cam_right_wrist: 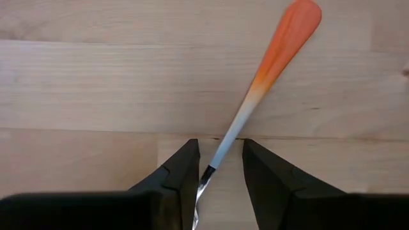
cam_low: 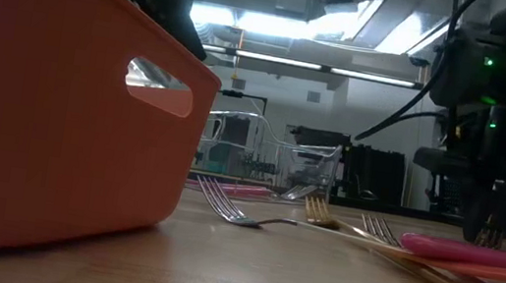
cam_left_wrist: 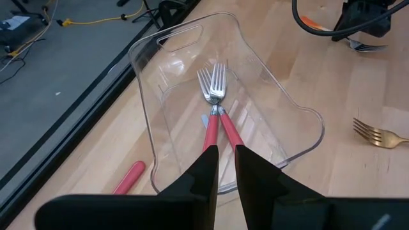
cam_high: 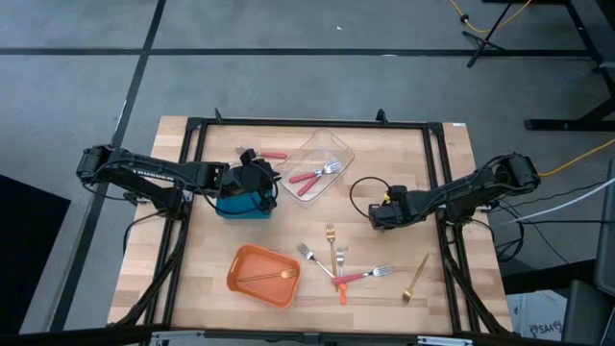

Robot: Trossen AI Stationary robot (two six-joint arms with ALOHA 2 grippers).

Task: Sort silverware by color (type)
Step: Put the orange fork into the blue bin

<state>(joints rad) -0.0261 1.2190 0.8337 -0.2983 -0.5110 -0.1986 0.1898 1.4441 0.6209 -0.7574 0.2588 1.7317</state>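
Because the sorting is going by handle colour, the forks are lying in separate places: two red-handled forks (cam_left_wrist: 216,108) are resting side by side in the clear plastic container (cam_high: 320,163), one gold fork (cam_high: 266,278) is lying in the orange container (cam_high: 262,274), and a third red-handled fork (cam_high: 273,155) is sitting on the wooden surface (cam_high: 404,154) just beside the clear container, probably waiting for its turn. The right gripper (cam_right_wrist: 217,167) is hovering over the surface at centre right, its fingers (cam_right_wrist: 181,172) standing a little apart around the silver neck of an orange-handled fork (cam_right_wrist: 268,61), touching or nearly so, though whether they are truly pinching it I cannot tell. The left gripper (cam_left_wrist: 223,167) is hanging over the blue container (cam_high: 240,204), facing the clear container, its fingers almost closed and holding nothing. Near the front edge, the unsorted forks (cam_high: 338,264) are lying crossed in a loose cluster, with another gold fork (cam_high: 415,279) apart to the right, so most of the sorting seems to be remaining.
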